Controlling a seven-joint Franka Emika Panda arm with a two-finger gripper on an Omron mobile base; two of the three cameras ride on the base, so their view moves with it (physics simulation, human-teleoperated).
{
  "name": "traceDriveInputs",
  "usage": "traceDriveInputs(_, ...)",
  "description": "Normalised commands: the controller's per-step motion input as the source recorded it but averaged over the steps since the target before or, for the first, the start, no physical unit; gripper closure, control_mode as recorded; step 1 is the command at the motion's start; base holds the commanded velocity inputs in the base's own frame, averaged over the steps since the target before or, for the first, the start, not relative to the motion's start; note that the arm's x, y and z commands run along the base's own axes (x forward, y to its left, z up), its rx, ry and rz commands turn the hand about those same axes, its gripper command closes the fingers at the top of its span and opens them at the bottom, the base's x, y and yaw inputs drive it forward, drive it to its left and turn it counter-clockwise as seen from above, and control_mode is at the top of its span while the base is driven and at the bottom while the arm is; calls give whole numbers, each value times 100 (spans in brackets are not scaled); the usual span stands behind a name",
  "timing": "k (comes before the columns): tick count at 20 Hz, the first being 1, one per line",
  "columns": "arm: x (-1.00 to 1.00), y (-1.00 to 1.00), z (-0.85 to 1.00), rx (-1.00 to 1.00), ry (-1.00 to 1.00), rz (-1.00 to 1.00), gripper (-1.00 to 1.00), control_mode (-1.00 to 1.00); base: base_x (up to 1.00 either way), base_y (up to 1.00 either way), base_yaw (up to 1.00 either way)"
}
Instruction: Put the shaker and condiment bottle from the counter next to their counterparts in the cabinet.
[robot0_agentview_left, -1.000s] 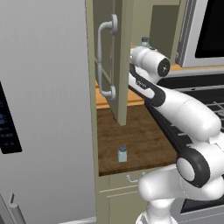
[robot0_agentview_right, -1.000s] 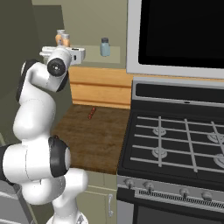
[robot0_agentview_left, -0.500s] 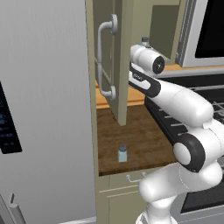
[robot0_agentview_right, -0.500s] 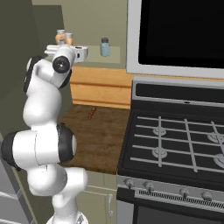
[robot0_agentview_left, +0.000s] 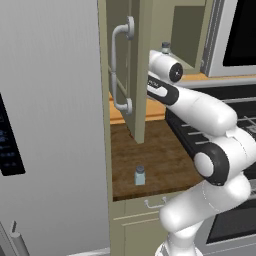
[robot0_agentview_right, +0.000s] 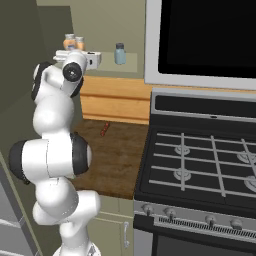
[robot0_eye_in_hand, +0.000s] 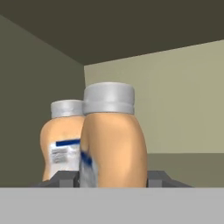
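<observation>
inside the cabinet (robot0_agentview_right: 30, 60) the gripper (robot0_eye_in_hand: 113, 177) is clenched on the condiment bottle (robot0_eye_in_hand: 113, 144), just beside a twin bottle (robot0_eye_in_hand: 61, 144) near the left wall. a blue shaker in the cabinet (robot0_agentview_right: 119, 53) stands apart. the shaker (robot0_agentview_left: 140, 175) waits near the front edge of the counter (robot0_agentview_left: 165, 160).

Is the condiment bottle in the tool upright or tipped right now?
Upright. In the hand view the condiment bottle stands cap-up between the tool fingers, beside an upright twin bottle inside the cabinet.
</observation>
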Motion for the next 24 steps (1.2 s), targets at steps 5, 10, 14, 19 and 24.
traceDriveInputs(5, 20, 10, -1, 0, 0, 0, 100, -100, 0, 0, 0)
traceDriveInputs(10, 25, 1, -4, 0, -1, 0, 100, -100, 0, 0, 0)
traceDriveInputs(14, 24, 3, -11, 0, -2, 0, 100, -100, 0, 0, 0)
traceDriveInputs(19, 20, 11, -18, 0, -2, 0, -100, -100, 0, 0, 0)
traceDriveInputs(24, 1, 0, -11, 0, -1, 0, -100, -100, 0, 0, 0)
